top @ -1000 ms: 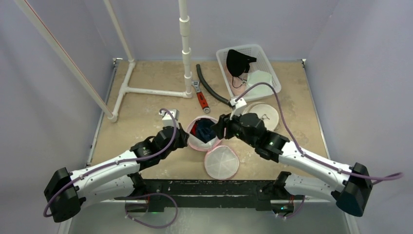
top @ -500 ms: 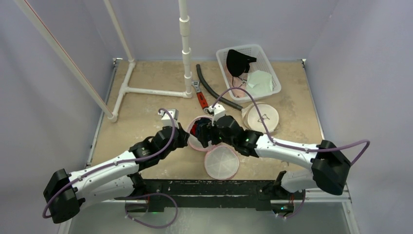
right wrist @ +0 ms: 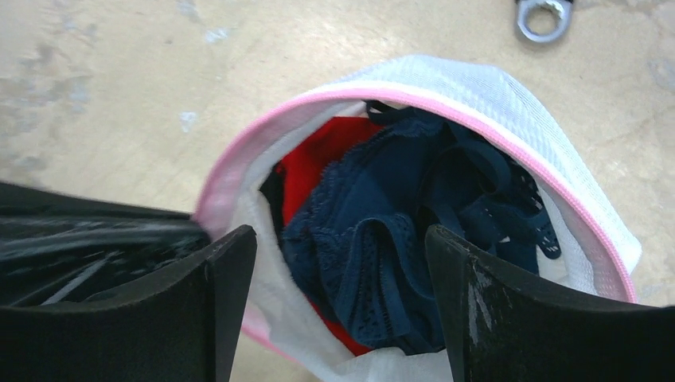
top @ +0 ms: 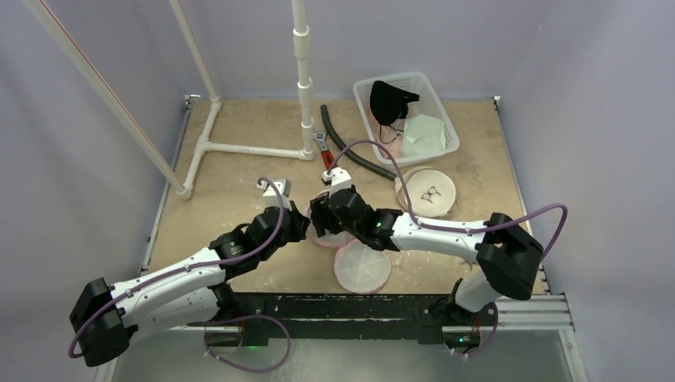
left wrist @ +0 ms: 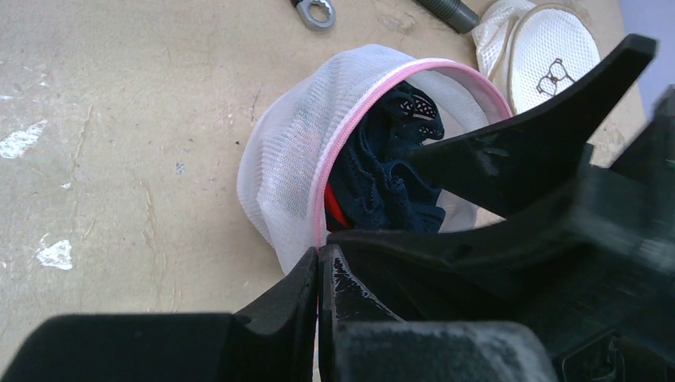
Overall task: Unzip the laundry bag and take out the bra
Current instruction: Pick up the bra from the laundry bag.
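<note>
The laundry bag, white mesh with a pink rim, lies unzipped mid-table with its mouth gaping. Its round mesh flap lies flat on the near side. A navy lace bra sits bunched inside over a red garment, and the bra also shows in the left wrist view. My left gripper is shut on the bag's pink rim at its left edge. My right gripper is open at the bag's mouth, its fingers straddling the bra without closing on it. From above, the right gripper hides most of the bag.
A white basket at the back right holds a black garment. A second round mesh bag lies behind the right arm. A red-handled wrench, a black hose and a white pipe frame lie behind the bag.
My right arm has swung left from beside the bag to over its mouth, and its jaws have opened wider. The left gripper has stayed shut on the rim.
</note>
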Robot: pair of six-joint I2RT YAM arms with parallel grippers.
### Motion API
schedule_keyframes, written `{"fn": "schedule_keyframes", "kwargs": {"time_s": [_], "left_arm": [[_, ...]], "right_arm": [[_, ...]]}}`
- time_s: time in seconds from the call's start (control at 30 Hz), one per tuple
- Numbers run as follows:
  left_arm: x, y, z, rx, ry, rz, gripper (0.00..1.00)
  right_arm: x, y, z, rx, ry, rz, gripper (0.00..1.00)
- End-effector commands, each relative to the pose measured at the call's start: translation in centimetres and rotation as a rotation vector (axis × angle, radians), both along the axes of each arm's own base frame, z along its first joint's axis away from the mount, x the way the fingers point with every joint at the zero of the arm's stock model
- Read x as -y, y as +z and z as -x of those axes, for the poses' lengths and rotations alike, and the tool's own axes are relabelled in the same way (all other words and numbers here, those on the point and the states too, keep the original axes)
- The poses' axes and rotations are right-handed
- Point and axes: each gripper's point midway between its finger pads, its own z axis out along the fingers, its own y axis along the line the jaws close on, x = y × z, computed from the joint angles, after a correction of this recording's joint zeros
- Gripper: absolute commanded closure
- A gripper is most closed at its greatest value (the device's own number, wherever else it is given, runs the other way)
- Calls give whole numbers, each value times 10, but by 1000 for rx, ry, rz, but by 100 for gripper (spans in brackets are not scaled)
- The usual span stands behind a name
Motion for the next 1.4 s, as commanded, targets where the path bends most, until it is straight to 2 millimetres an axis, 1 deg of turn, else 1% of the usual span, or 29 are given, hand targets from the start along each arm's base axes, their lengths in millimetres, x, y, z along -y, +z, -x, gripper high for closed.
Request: {"fn": "schedule_keyframes", "kwargs": {"time_s": [0.0, 0.1, 0.13, 0.2, 0.27, 0.3, 0.33, 0.37, 0.43, 0.5, 0.57, 0.6, 0.63, 0.67, 0.7, 0.73, 0.8, 0.93, 1.07, 1.17, 1.27, 1.3, 1.33, 1.37], "left_arm": [[4, 9, -1, 19, -6, 49, 100], [3, 8, 0, 18, -4, 50, 100], [3, 8, 0, 19, -4, 50, 100], [3, 8, 0, 20, -3, 52, 100], [3, 7, 0, 18, -5, 51, 100], [3, 8, 0, 20, -5, 52, 100], [3, 8, 0, 20, -4, 51, 100], [3, 7, 0, 18, -3, 49, 100], [2, 5, 0, 18, 0, 44, 100], [3, 5, 0, 14, -3, 46, 100], [7, 5, 1, 9, -16, 62, 100], [10, 7, 2, 6, -23, 75, 97], [11, 6, 3, -2, -25, 81, 84], [13, 6, 4, -11, -30, 91, 68], [14, 6, 5, -15, -31, 100, 58], [14, 6, 5, -19, -27, 105, 52], [14, 6, 5, -22, -25, 111, 46], [11, -3, 4, -40, -9, 80, 47], [6, -17, 3, -70, 19, 34, 54], [2, -24, 3, -78, 33, 13, 59], [-1, -27, 2, -75, 43, 0, 70], [-1, -29, 2, -74, 46, -4, 75], [-1, -28, 1, -70, 46, -3, 82], [-1, -27, 0, -67, 46, 0, 86]], "right_arm": [[12, -3, -9, 16, -97, 61, 21], [18, -5, -10, 12, -121, 75, 23], [19, -6, -10, 12, -122, 77, 25], [21, -7, -11, 14, -130, 89, 32], [23, -7, -12, 18, -139, 90, 42], [24, -5, -11, 20, -143, 86, 43], [24, -4, -10, 21, -140, 82, 43], [25, -2, -10, 23, -138, 77, 40], [24, 3, -8, 23, -131, 56, 28], [24, 8, -7, 23, -129, 39, 24], [21, 13, -5, 20, -121, 12, 21], [21, 15, -4, 20, -122, 2, 20], [20, 17, -4, 19, -122, -10, 20], [20, 19, -4, 18, -121, -16, 20], [20, 20, -4, 17, -123, -18, 20], [20, 19, -4, 14, -125, -14, 20], [19, 16, -2, 0, -118, -6, 20], [17, 14, -2, -2, -110, -5, 21], [13, 15, -4, 5, -105, -12, 21], [11, 11, -4, -1, -98, 1, 21], [11, 7, -5, -4, -101, 13, 20], [11, 6, -5, -5, -103, 16, 21], [12, 4, -6, -6, -107, 20, 21], [12, 3, -6, -8, -110, 22, 21]]}}
